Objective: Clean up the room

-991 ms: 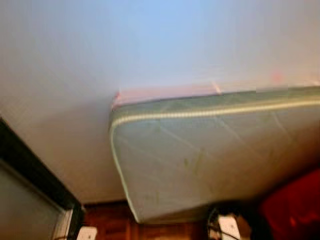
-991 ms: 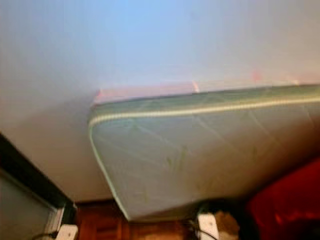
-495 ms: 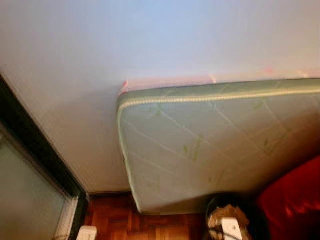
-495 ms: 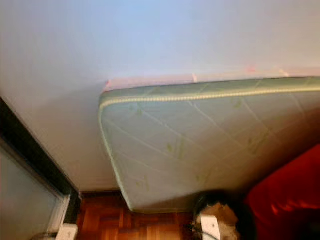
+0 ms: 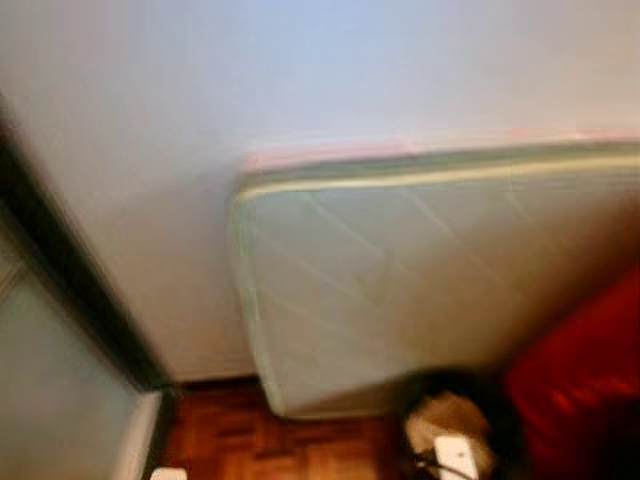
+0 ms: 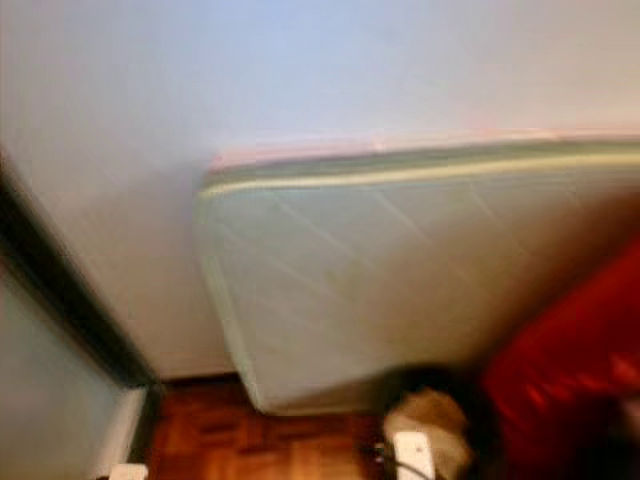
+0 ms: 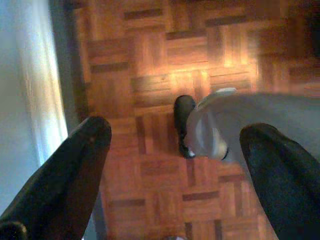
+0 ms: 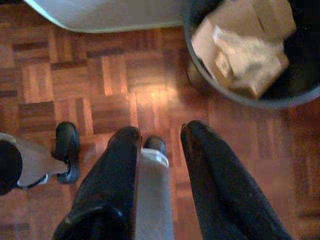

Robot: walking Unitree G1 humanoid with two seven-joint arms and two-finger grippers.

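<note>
- A pale green quilted mattress (image 5: 420, 290) is leaned against the white wall (image 5: 200, 110).
- Just beside it, a dark round bin (image 8: 300, 85) of crumpled cardboard (image 8: 245, 45) is seen; it should be approached slowly.
- The left gripper (image 7: 175, 165) is spread wide, empty.
- The right gripper (image 8: 160, 150) is narrowly parted, empty.
</note>
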